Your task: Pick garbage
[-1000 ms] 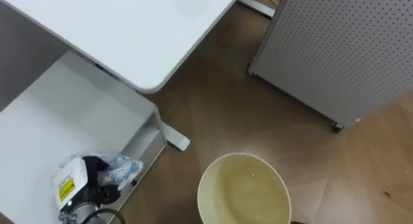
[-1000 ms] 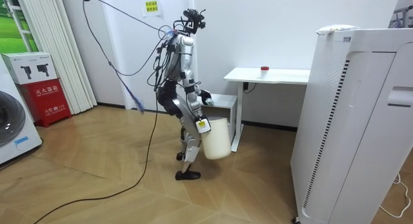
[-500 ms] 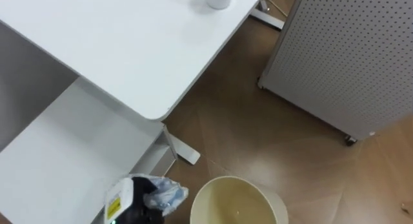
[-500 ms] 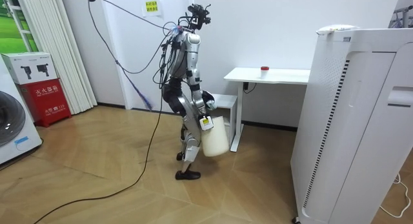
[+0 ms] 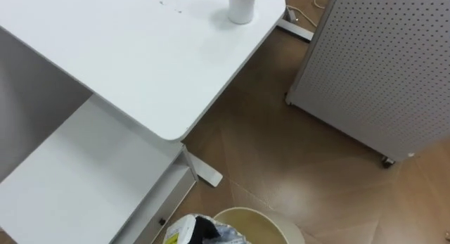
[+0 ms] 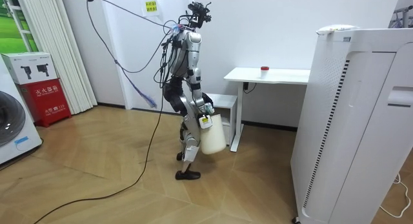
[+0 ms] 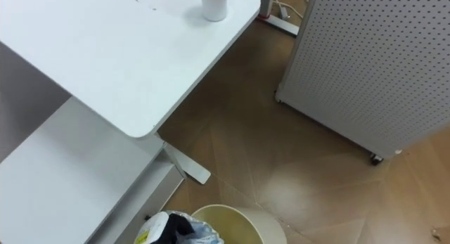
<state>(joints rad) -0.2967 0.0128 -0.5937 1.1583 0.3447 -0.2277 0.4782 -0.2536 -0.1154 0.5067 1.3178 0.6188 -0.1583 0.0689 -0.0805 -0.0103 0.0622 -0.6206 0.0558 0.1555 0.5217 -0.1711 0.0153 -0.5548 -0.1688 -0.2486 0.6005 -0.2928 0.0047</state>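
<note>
My left hand [image 5: 184, 234], black with a yellow tag, shows at the bottom edge with its fingers curled on a crumpled clear plastic wrapper [image 5: 226, 235]. Hand and wrapper sit right at the left rim of the cream waste bin [image 5: 271, 223], also seen in the right eye view [image 7: 242, 219]. In the room view the bin [image 6: 213, 135] hangs off the floor in front of the robot, which stands upright beside the white desk [image 6: 268, 75]. A hand rests at the bin's top there; I cannot tell which one.
A white bottle with a red cap [image 5: 240, 6] stands near the desk's far corner. The low white shelf [image 5: 77, 174] lies under the desk [image 5: 133, 54] on my left. A tall perforated grey cabinet on castors [image 5: 380, 61] stands at right, with wooden floor [image 5: 281, 159] between.
My left hand has carried the plastic wrapper off the low shelf and rightward to the bin's rim. The robot has straightened up, so the eye view has shifted up the desk.
</note>
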